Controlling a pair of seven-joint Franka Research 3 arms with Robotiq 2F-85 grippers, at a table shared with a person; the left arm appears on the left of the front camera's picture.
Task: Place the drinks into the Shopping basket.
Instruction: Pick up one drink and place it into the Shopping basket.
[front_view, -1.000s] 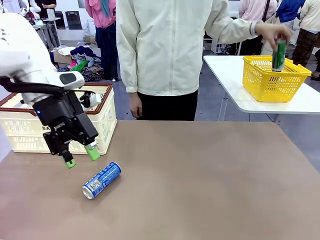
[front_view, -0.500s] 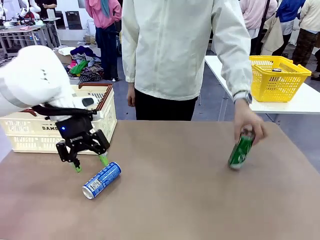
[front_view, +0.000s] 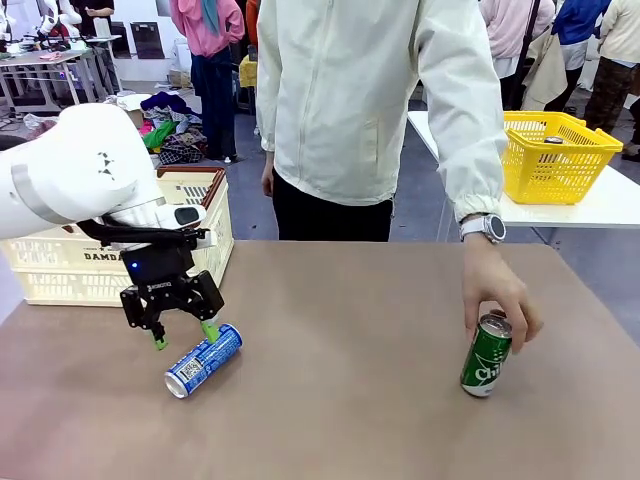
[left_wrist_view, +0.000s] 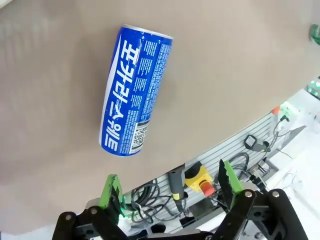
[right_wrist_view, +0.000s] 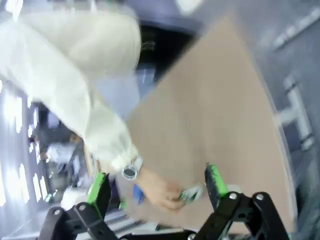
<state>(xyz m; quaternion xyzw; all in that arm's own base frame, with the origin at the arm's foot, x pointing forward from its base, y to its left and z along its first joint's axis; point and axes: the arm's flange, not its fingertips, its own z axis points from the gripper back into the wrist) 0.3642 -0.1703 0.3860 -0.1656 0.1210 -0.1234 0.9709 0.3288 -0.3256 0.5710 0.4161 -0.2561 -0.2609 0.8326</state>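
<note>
The blue drink can (front_view: 204, 360) lies on its side on the brown table, left of middle. My left gripper (front_view: 185, 337) hangs open just above and behind it, one green pad (front_view: 212, 332) close to the can's far end. The left wrist view has the blue can (left_wrist_view: 135, 90) lying ahead of the open left gripper (left_wrist_view: 169, 186), nothing between the fingers. A person's hand (front_view: 500, 300) holds the green can (front_view: 486, 356) upright on the table's right side. My right gripper (right_wrist_view: 157, 184) is open in a blurred view of that hand (right_wrist_view: 160, 192). The Shopping basket (front_view: 50, 265) stands at the far left.
A yellow basket (front_view: 555, 150) sits on a white side table (front_view: 470, 170) at the back right. The person (front_view: 370, 100) stands at the far edge of the table. Bare brown tabletop (front_view: 350, 380) lies between the two cans.
The person took the green can from the yellow basket and brought it down onto the table's right side. My left gripper dropped lower, close to the blue can, still open.
</note>
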